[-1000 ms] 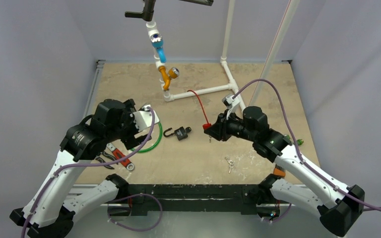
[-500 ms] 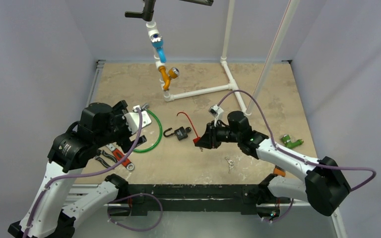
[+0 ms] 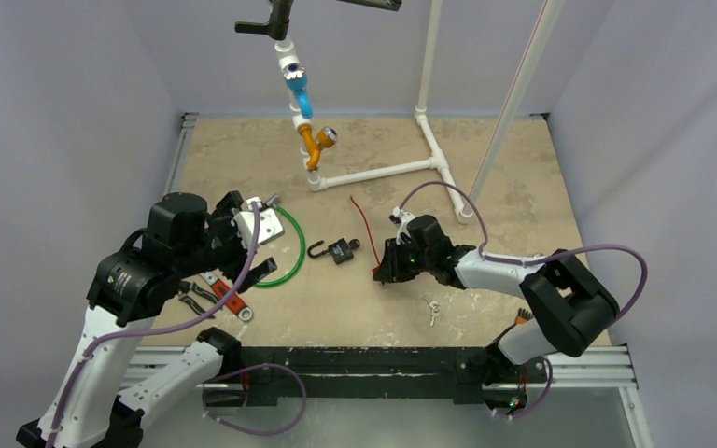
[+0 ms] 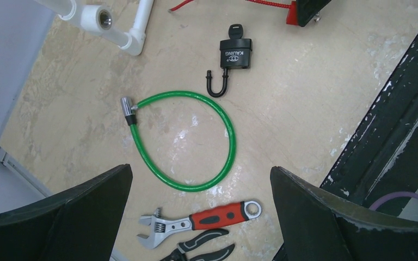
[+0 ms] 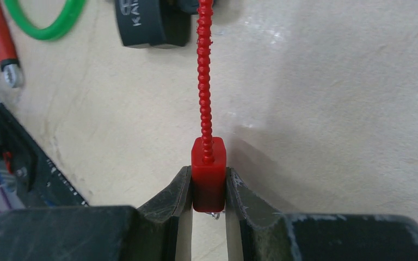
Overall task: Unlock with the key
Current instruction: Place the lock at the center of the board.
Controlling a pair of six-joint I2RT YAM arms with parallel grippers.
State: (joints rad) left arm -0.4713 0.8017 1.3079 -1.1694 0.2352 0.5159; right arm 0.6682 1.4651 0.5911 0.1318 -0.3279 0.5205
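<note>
Right end effector lower than before, clamped on red block, clear only wrist-side.

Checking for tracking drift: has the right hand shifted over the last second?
Yes. The right hand, gripping the red seal, came toward the near edge and left, closer to the padlock.

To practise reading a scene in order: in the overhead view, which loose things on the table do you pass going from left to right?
red-handled wrench → green cable loop → black padlock → red cable tie, its block pinched in the right gripper → small keys
</note>
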